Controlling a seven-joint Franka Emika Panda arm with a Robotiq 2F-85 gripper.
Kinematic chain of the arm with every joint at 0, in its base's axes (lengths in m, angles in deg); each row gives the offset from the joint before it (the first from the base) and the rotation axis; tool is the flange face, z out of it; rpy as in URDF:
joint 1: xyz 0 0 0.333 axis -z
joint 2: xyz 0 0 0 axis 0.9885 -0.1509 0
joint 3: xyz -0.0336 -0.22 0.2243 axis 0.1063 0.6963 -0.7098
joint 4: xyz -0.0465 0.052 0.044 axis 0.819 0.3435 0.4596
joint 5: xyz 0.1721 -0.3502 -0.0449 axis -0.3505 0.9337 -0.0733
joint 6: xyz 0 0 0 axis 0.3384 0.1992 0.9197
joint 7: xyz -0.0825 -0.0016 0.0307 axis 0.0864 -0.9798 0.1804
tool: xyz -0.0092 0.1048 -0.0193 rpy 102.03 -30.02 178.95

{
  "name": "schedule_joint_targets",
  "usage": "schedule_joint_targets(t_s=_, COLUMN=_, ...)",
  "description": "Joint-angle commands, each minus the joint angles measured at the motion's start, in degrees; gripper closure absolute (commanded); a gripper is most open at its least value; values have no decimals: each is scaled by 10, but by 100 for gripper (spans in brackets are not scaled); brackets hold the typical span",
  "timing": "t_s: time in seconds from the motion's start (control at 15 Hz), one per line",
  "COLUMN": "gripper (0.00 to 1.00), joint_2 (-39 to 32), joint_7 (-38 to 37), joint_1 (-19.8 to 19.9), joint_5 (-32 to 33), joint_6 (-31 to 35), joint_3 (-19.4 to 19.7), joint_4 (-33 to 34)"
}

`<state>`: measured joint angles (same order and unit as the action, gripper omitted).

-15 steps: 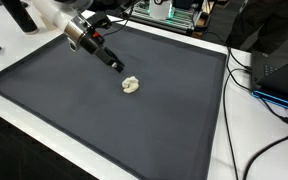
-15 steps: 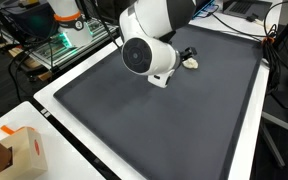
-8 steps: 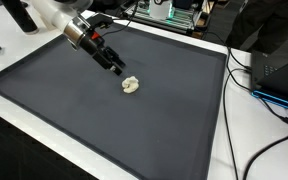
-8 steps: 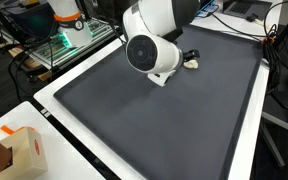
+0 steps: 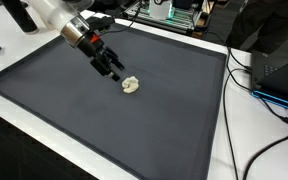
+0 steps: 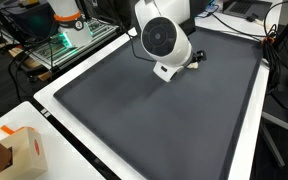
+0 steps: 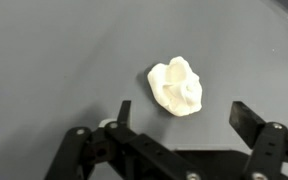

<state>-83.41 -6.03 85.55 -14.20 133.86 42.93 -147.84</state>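
The object nearest the gripper (image 5: 116,74) is a small lump (image 7: 176,86), cream to off-white in colour. Its outline is irregular: a rounded body with folded lobes and a shallow crease across the top. The surface is matte and looks soft, with pale shadows in the folds. What it is made of cannot be told from here.

Location: the lump lies on the mat (image 5: 104,130), in the half of it farther from the camera in an exterior view, well clear of all four edges. It rests flat on the mat with nothing else touching it.

End effector: released. The wrist view shows the two black fingers (image 7: 124,108) spread wide, one on each side of the lump and short of it, with bare mat between each pad and the lump. Nothing is grasped. In an exterior view the gripper hangs tilted, just beside the lump.

Materials and surfaces:
- Mat: dark grey, smooth, non-glossy, rectangular, with a slightly raised border.
- Table (image 6: 46,105): white and hard, showing as a narrow band around the mat.
- Fingers: black, angular, with flat pads and visible linkage bars.
- Arm housing (image 6: 164,38): glossy white, rounded, with a dark circular cap.
- Cables (image 5: 259,90): black, lying loose on the table beside the mat.
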Motion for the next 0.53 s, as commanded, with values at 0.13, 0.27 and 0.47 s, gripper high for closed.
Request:
schedule_joint_targets(t_s=0.13, gripper=0, joint_2=-3, joint_7=-89, joint_1=-48, joint_5=99, joint_6=34, joint_3=22, joint_4=29)
schedule_joint_targets(t_s=0.27, gripper=0, joint_2=-3, joint_7=-115, joint_1=-60, joint_5=148, joint_6=31, joint_3=25, joint_4=43)
schedule_joint_targets(t_s=0.47, gripper=0, joint_2=-4, joint_7=-157, joint_1=-78, joint_5=240, joint_6=14, joint_3=31, joint_4=72)
